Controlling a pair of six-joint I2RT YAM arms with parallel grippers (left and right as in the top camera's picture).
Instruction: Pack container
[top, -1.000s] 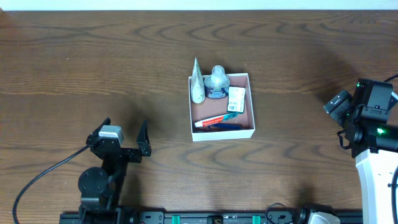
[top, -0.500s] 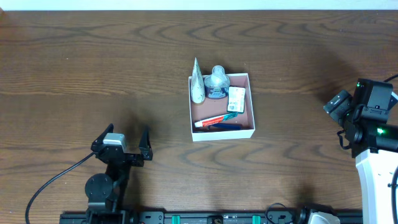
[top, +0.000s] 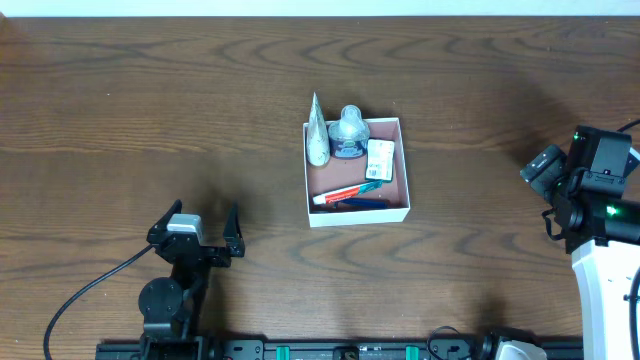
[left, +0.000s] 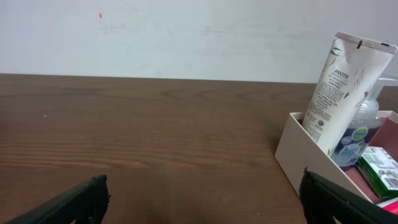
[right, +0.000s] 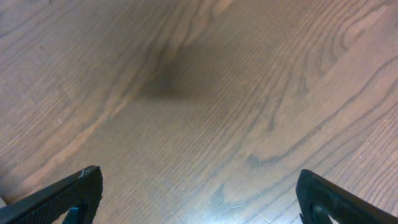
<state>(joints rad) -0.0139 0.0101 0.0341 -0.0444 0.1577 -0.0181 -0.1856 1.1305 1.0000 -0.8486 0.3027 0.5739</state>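
Container (top: 358, 215) sitting at middle of table (top: 120, 100), already holding toiletries: white tube (left: 339, 87) leaning on far-left wall, pump bottle (left: 362, 134) standing beside it, green-and-white packet (top: 380, 158) and toothpaste (top: 345, 194) lying flat; left gripper (top: 203, 213) hovering well apart near front edge, fingers spread, gripping nothing; right gripper (right: 198, 190) hanging over table at far right, fingers likewise spread; thin white walls probably proving light and bendy, likely cardboard; pinching right-hand wall beside bare floor looking safest, since jolting risks toppling tall tube.
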